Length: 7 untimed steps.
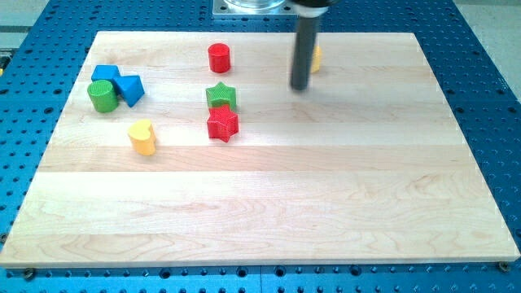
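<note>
My tip (299,86) rests on the wooden board (269,203) near the view's top, right of centre. A yellow block (316,58) sits just behind the rod, mostly hidden by it, and is the nearest block; its shape cannot be made out. To the left stands a red cylinder (219,58). Below that, a green star (221,96) touches a red star (222,124). Further left lies a yellow heart (142,137).
At the view's upper left a blue cube (105,74), a blue triangular block (130,89) and a green cylinder (102,96) huddle together. A blue perforated table (480,49) surrounds the board.
</note>
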Each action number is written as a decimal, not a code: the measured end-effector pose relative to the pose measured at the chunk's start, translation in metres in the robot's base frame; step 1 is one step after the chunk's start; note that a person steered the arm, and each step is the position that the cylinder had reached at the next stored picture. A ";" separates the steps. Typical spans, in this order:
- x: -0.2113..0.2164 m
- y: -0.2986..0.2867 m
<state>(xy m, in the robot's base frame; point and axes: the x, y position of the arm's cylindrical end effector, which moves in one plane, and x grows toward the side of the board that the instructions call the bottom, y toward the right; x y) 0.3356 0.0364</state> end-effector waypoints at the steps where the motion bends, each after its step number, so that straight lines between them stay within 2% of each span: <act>1: -0.033 0.011; 2: -0.049 0.054; 3: -0.049 0.131; 4: 0.020 0.083; 5: 0.107 -0.002; 6: 0.156 -0.060; 7: 0.142 -0.075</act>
<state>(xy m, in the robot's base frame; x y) 0.4778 -0.0385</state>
